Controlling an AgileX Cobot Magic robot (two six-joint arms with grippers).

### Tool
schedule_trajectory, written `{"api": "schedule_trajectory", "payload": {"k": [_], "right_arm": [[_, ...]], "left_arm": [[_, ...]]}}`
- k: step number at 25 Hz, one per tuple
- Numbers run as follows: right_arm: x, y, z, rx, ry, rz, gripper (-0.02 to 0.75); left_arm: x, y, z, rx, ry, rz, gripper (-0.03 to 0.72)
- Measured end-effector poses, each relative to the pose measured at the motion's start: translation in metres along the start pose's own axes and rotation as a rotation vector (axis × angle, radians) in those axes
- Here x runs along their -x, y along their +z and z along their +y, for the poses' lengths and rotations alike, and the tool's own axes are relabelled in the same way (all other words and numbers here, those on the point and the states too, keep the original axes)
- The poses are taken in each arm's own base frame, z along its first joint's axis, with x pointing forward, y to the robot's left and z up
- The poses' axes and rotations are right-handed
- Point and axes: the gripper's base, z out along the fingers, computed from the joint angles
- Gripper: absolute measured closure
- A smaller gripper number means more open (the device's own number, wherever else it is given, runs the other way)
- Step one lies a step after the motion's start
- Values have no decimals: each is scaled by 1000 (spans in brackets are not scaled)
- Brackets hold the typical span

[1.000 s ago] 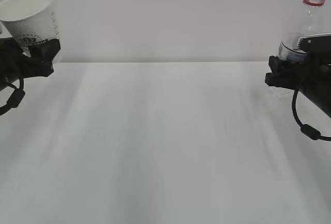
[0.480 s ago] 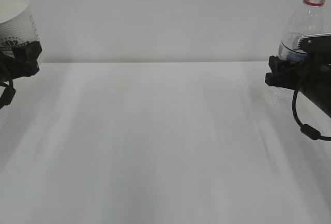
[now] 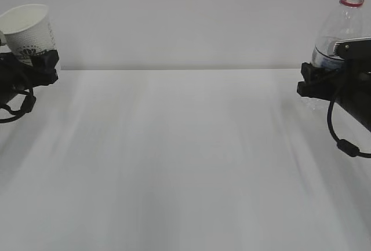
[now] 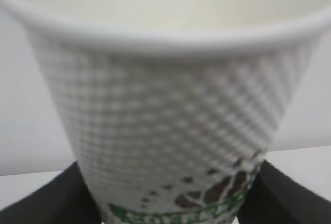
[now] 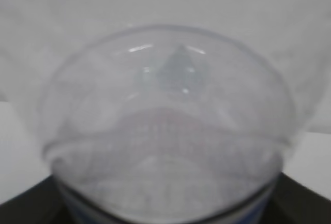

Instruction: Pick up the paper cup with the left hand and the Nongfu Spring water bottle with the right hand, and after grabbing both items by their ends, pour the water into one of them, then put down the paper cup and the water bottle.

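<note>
The white paper cup with its dark logo is held above the table at the far left, tilted with its mouth leaning left. My left gripper is shut on its lower part. Close up, the paper cup fills the left wrist view, black fingers on both sides of its base. At the far right the clear Nongfu Spring water bottle stands upright with its red neck ring on top and no cap. My right gripper is shut on its body. The bottle fills the right wrist view, blurred. No water stream shows.
A white table spreads between the two arms, with a plain white wall behind. A black cable loops down from the right arm.
The cup and my left gripper swung out left and back a little, and the cup now tilts more to the left. The bottle and right arm have not moved.
</note>
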Motion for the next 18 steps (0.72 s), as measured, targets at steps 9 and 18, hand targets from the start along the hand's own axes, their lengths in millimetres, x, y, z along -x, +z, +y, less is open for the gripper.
{"api": "schedule_trajectory", "payload": {"k": [9,18], "right_arm": [[0,0,0,0,0,0,253],[0,0,0,0,0,-1,253]], "left_arm": [[-21,12,25,86,-28,32,200],[-53,26,42,130,-42,70,202]]}}
